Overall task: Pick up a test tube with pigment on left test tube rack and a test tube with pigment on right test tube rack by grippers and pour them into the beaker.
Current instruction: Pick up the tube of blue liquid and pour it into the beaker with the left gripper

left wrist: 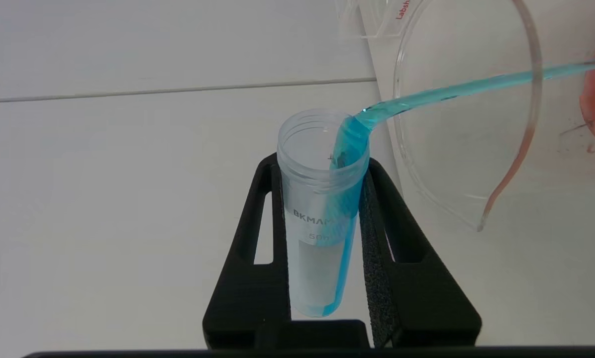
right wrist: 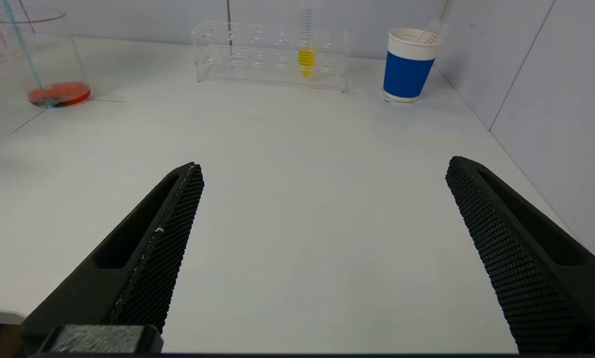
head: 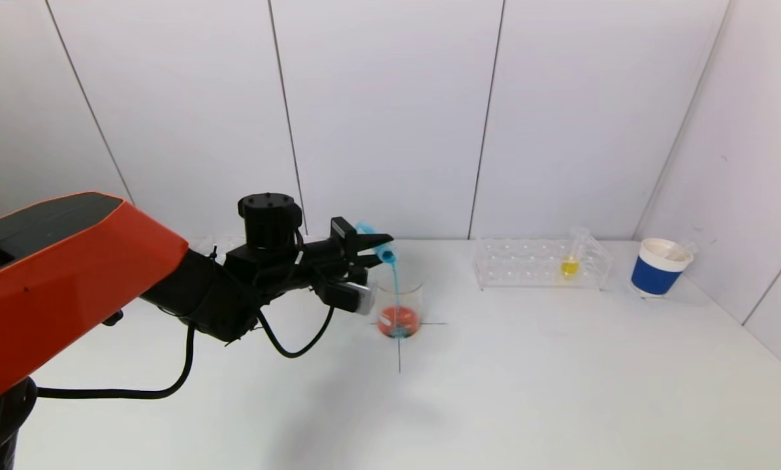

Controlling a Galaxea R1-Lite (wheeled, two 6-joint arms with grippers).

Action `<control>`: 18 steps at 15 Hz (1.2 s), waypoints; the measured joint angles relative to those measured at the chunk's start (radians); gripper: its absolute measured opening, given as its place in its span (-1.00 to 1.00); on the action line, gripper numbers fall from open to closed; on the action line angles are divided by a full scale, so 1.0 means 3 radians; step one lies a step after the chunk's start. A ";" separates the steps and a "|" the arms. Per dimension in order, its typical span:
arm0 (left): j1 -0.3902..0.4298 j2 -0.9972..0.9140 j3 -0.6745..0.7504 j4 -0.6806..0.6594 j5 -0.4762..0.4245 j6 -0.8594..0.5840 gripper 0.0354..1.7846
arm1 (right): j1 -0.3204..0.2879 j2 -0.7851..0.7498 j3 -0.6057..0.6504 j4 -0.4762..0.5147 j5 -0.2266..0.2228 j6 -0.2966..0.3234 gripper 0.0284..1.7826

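Note:
My left gripper (head: 374,248) is shut on a clear test tube (left wrist: 322,209) with blue pigment, tipped over the beaker (head: 399,310). A blue stream (head: 396,294) runs from the tube's mouth into the beaker, which holds red-orange liquid (head: 398,321). The beaker's rim (left wrist: 531,74) shows beside the tube in the left wrist view. The right rack (head: 541,263) holds one tube with yellow pigment (head: 569,266), also in the right wrist view (right wrist: 305,59). My right gripper (right wrist: 322,174) is open and empty, well above the table's near right side. The left rack is mostly hidden behind my left arm.
A blue and white paper cup (head: 659,267) with an empty tube in it stands at the back right by the wall. A black cross is marked on the table under the beaker (head: 399,356). Walls close off the back and right.

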 joint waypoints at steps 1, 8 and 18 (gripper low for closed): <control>0.0006 0.0005 -0.0006 0.0022 0.0005 0.0008 -0.55 | 0.0000 0.0000 0.0000 0.0000 0.0000 -0.0001 0.99; 0.0035 0.0057 -0.0175 0.0188 0.0050 0.0167 -0.55 | 0.0000 0.0000 0.0000 0.0000 -0.0001 -0.0001 0.99; 0.0030 0.0052 -0.0196 0.0261 0.0060 0.0338 -0.55 | 0.0000 0.0000 0.0000 0.0000 0.0000 -0.0001 0.99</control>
